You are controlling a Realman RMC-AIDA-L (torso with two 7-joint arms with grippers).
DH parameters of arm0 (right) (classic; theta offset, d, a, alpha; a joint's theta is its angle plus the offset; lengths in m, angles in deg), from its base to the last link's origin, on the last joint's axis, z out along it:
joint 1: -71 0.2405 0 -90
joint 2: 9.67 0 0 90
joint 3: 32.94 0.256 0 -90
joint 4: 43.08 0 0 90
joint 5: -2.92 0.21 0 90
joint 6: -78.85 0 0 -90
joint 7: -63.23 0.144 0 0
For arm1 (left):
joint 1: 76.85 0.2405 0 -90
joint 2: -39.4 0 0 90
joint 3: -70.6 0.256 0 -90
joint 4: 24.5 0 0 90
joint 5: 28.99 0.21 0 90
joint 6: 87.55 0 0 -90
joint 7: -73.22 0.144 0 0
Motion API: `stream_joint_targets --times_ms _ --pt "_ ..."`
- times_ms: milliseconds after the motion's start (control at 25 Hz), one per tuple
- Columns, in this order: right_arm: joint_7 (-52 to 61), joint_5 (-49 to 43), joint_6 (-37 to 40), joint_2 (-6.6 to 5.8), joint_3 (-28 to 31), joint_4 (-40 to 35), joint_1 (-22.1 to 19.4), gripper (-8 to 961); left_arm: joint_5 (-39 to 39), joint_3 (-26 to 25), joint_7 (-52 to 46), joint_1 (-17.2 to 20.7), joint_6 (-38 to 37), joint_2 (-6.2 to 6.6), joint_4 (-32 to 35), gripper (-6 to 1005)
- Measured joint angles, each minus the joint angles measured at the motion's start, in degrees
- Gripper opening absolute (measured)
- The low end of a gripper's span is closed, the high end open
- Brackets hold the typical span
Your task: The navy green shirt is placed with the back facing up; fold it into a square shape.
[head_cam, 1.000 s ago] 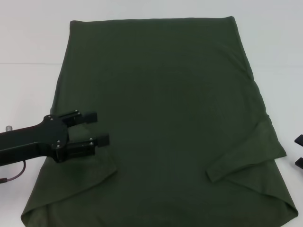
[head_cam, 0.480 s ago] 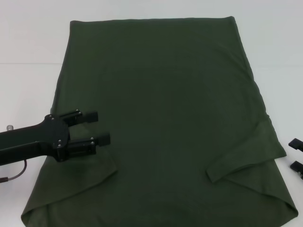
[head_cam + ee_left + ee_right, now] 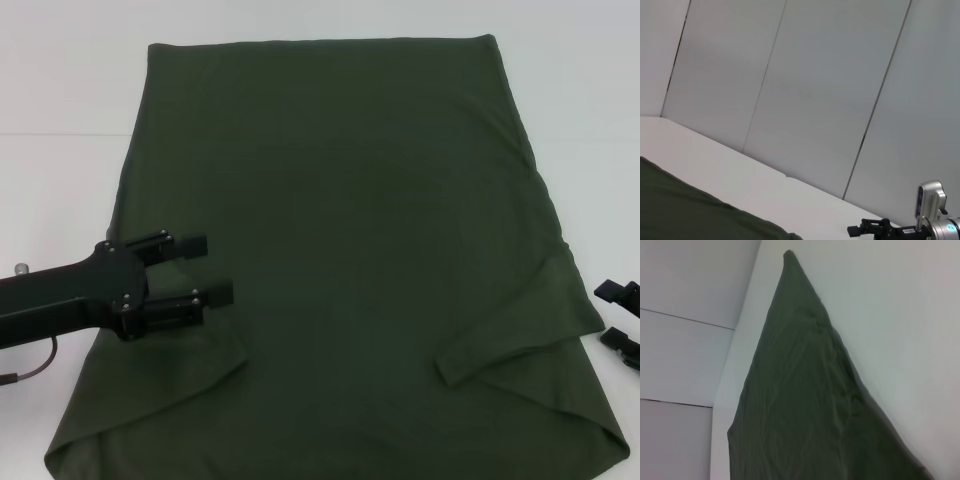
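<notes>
White table (image 3: 60,90), shirt (image 3: 350,230) flat across it, both sleeves tucked in. Left gripper (image 3: 205,270) over the left sleeve fold, jaws apart, empty. Risk: closing there bunches several layers (skewed fold). Right gripper (image 3: 618,316) at the shirt's right edge, also apart, could snag the hem.

A large, plain, dark olive-green soft knit shirt (image 3: 340,250) is lying flat in front of me, spreading across most of the white desk (image 3: 60,100). Both of its short sleeves are lying folded inward over the body near my side, one at my left, one at my right. Its straight far edge is running parallel to the desk's back.
</notes>
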Motion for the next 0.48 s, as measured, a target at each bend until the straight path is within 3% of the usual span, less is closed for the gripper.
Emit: stream_joint_targets --times_ms 480 --pt "0.03 0.09 -1.66 -0.02 -0.75 0.45 1.36 928 0.00 0.00 0.00 -0.01 0.10 0.00 0.00 842"
